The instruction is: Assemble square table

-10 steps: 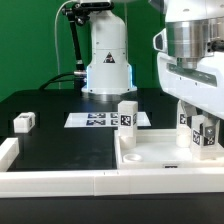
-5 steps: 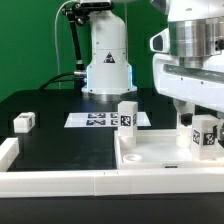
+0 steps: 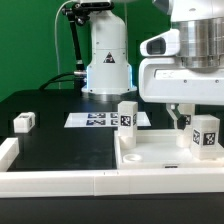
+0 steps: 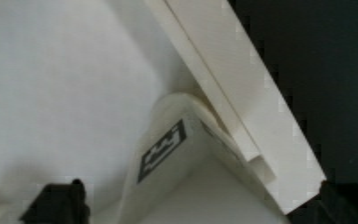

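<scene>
Toward four o'clock in the exterior view, the slab (image 3: 160,158) is lying flat on the black table (image 3: 60,140), bordered by white rails (image 3: 50,182). Over its three o'clock side the gripper (image 4: 199,203) is hovering, its fingers (image 4: 55,202) standing wide apart and gripping nothing. The marker board (image 3: 95,120) is lying at centre. One leg (image 3: 128,114) is standing at the slab's eleven o'clock corner, on it or just behind, I cannot tell. Another leg (image 3: 205,133) is standing beneath the gripper, and a third (image 3: 25,122) is sitting well apart at nine o'clock.
</scene>
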You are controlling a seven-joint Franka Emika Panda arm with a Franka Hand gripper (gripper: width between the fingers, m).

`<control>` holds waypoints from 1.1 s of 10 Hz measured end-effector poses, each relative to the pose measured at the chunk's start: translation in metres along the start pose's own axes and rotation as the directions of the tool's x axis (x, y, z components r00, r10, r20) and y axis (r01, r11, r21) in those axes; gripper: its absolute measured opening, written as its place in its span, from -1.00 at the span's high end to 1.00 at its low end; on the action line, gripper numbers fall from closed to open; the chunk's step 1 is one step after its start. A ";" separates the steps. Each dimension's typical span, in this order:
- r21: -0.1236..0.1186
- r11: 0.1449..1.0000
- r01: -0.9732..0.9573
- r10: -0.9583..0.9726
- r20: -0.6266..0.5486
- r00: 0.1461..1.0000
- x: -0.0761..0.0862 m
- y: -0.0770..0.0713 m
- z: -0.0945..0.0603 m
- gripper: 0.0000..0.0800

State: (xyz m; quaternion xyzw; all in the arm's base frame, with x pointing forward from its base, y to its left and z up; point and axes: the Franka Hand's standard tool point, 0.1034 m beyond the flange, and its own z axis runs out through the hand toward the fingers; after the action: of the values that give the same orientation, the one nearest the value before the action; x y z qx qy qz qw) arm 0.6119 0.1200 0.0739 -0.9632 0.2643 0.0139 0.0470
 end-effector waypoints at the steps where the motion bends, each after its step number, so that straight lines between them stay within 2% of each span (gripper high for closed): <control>1: 0.001 0.998 0.060 -0.060 0.001 0.998 -0.001 -0.002 0.000 -0.62; 5: -0.019 0.900 0.435 -0.435 -0.001 0.900 -0.001 -0.001 0.000 -0.62; 8: -0.028 0.856 0.516 -0.517 -0.012 0.856 0.001 -0.001 0.000 -0.57; 10: -0.028 0.860 0.509 -0.510 -0.012 0.860 0.001 -0.001 0.001 0.29; 11: -0.028 0.860 0.509 -0.509 -0.012 0.860 0.001 0.000 0.001 0.27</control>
State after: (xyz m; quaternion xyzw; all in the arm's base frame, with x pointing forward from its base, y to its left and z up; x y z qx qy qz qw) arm 0.6130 0.1199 0.0731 -0.9994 0.0009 -0.0049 0.0348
